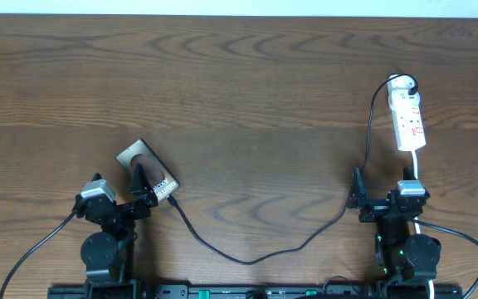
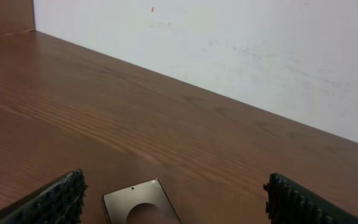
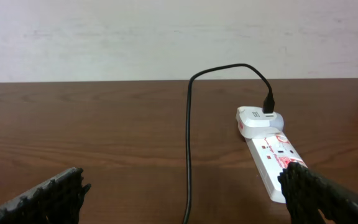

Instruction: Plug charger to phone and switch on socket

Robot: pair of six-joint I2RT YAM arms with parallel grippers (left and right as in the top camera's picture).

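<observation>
The phone [image 1: 146, 170] lies tilted on the wooden table, and it sits below the fingers of my open left gripper [image 2: 176, 205]. From the phone's near corner the black charger cable [image 1: 247, 261] loops across the table and up to a white adapter [image 1: 401, 83] in the far end of the socket [image 1: 409, 120]. Whether its tip sits in the phone I cannot tell. My right gripper [image 3: 185, 199] is open just short of the socket [image 3: 275, 158], with the cable [image 3: 189, 124] running below its fingers.
The socket's white cord [image 1: 416, 178] runs back past the right arm. Thick black arm cables trail off both grippers toward the front edge. A pale wall [image 3: 166, 37] stands behind the table's far edge.
</observation>
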